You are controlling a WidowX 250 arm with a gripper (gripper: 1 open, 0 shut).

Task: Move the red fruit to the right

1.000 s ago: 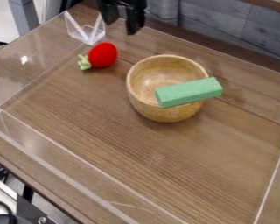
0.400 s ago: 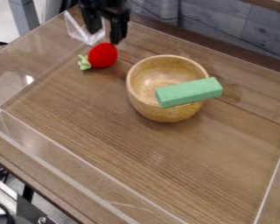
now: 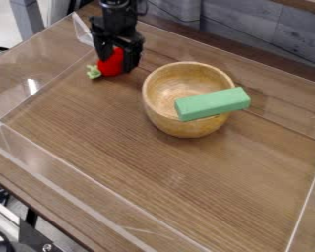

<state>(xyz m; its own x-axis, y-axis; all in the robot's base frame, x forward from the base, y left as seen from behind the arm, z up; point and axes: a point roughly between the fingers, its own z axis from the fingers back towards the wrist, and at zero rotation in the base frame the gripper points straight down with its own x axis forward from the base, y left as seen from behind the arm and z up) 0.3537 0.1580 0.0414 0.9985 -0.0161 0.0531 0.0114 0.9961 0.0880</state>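
The red fruit (image 3: 109,67) lies at the back left of the wooden table, its light-green tuft (image 3: 94,71) pointing left. My black gripper (image 3: 117,51) has come down right over it, open, with its fingers (image 3: 131,46) straddling the fruit's top. Part of the fruit is hidden behind the fingers; its middle and lower left part show. I cannot tell whether the fingers touch it.
A wooden bowl (image 3: 173,84) stands to the right of the fruit, with a green rectangular block (image 3: 212,102) resting across its rim. Clear plastic walls (image 3: 42,162) fence the table (image 3: 147,177) on all sides.
The gripper has moved left and down from behind the fruit until it sits over it. The fruit, bowl and block have stayed in place.
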